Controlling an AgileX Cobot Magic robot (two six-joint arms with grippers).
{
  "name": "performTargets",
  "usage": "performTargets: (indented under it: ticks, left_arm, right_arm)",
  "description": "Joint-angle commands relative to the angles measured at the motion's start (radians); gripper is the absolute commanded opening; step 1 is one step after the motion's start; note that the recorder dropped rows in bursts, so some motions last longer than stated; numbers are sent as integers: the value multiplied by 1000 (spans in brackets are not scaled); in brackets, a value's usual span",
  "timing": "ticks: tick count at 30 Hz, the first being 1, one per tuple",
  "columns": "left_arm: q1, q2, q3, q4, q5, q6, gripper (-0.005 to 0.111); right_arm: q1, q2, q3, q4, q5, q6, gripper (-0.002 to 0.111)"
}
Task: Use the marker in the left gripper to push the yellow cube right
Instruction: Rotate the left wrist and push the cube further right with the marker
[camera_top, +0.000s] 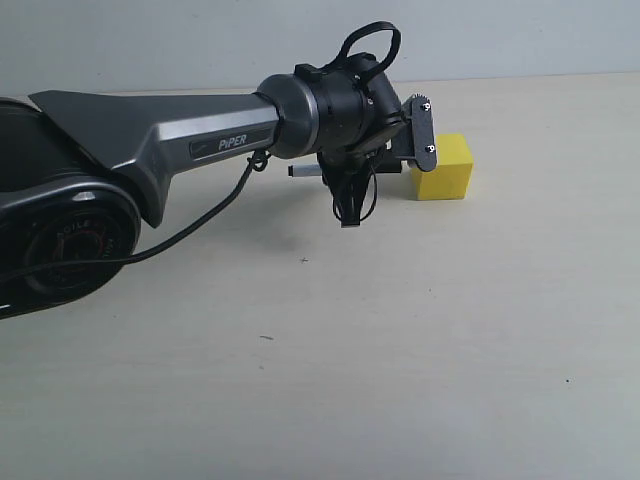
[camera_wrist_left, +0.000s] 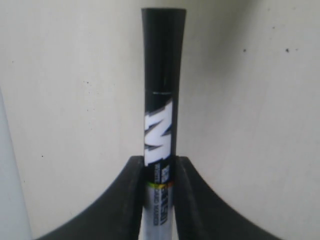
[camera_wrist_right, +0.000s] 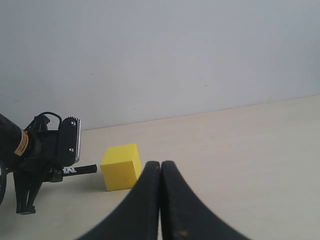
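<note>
The dark grey arm (camera_top: 170, 140) from 9 o'clock holds its black left pincer (camera_top: 350, 210) clamped on a slim white-barrelled, black-capped marker (camera_wrist_left: 161, 90), levelled so the cap faces the small matte yellow cube (camera_top: 443, 167) just beside it at 3 o'clock.

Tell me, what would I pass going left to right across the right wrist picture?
left claw → marker → cube
</note>
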Motion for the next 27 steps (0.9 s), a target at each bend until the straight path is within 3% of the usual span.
performTargets:
  ticks: [1, 23, 27]
  left_arm:
    - [3, -5, -7, -10, -13, 20, 0]
    - [5, -5, -9, -42, -29, 28, 0]
    - [3, 9, -62, -56, -10, 32, 0]
  right_arm:
    - [-4, -5, 5, 1, -10, -8, 0]
    - [-4, -5, 5, 1, -10, -8, 0]
    - [-4, -5, 5, 1, -10, -8, 0]
